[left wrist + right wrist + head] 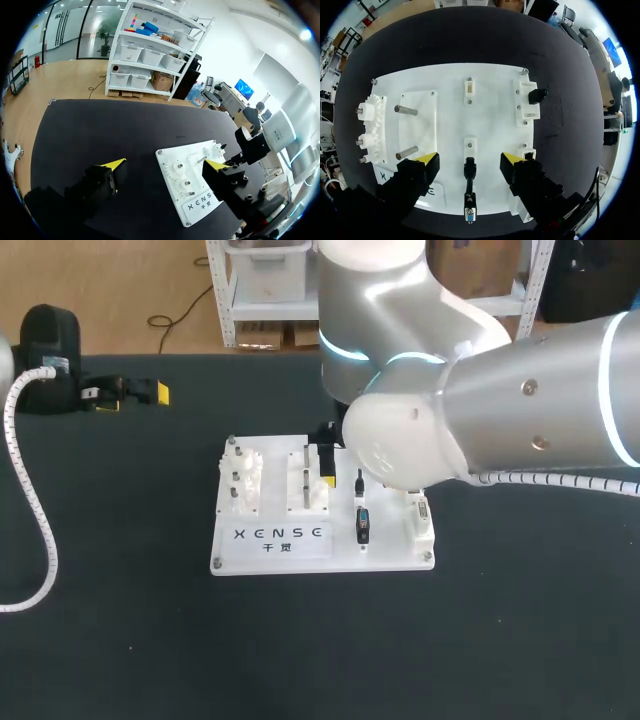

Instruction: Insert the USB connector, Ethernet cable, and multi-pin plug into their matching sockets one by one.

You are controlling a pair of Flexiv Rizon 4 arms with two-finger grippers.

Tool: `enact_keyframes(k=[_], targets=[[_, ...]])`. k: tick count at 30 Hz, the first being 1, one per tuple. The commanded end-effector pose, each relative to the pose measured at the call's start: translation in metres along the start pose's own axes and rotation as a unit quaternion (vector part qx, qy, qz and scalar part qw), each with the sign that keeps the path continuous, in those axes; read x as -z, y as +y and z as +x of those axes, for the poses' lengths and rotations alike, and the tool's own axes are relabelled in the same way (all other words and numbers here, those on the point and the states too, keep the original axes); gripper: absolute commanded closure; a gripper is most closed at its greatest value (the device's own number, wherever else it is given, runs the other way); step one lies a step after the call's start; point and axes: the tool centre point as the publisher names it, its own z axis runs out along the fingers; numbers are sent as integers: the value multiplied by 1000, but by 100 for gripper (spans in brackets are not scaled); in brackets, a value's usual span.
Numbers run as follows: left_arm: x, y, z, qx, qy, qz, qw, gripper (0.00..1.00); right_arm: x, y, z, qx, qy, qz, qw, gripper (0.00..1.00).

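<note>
R gripper (470,159) hangs over the white board (490,105), fingers spread wide, pinching nothing. Between them, untouched, lies a short black cable (469,169). Its fwd end meets the small socket block (470,145) just ahead of my tips; seated or only butted, can't tell. Its back end, a plug w/ what looks like a multi-pin face (469,214), lies toward my wrist. L gripper (165,165) is also spread and empty, well apart from the board.

Risks, as I judge them:
- If I come down off-centre, one tip lands on the cable instead of beside it and skews the connector.
- A metal peg (406,152) sits just beside one finger, so a sideways correction could clip it.
- Grabbing the thin cable rather than the connector body gives no control of angle, so the plug could jam at the socket mouth.
- If the fwd end is already seated, lifting would yank it.

Views: R wrist view alone shows the cable centred between my fingers, plus another black plug (537,95) in a side block. In head view my own arm covers much of that area. Head view does show the L gripper off to the side. L wrist view shows the R gripper side-on, above the board.
</note>
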Motion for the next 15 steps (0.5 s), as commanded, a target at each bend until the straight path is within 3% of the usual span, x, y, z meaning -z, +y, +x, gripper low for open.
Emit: enact_keyframes(k=[1,15], targets=[[0,0,0,0,0,0,1000,0,0,1,2,2,-3,-2,1000,62],[0,0,0,0,0,0,1000,0,0,1,4,14,-6,-4,1000,91]])
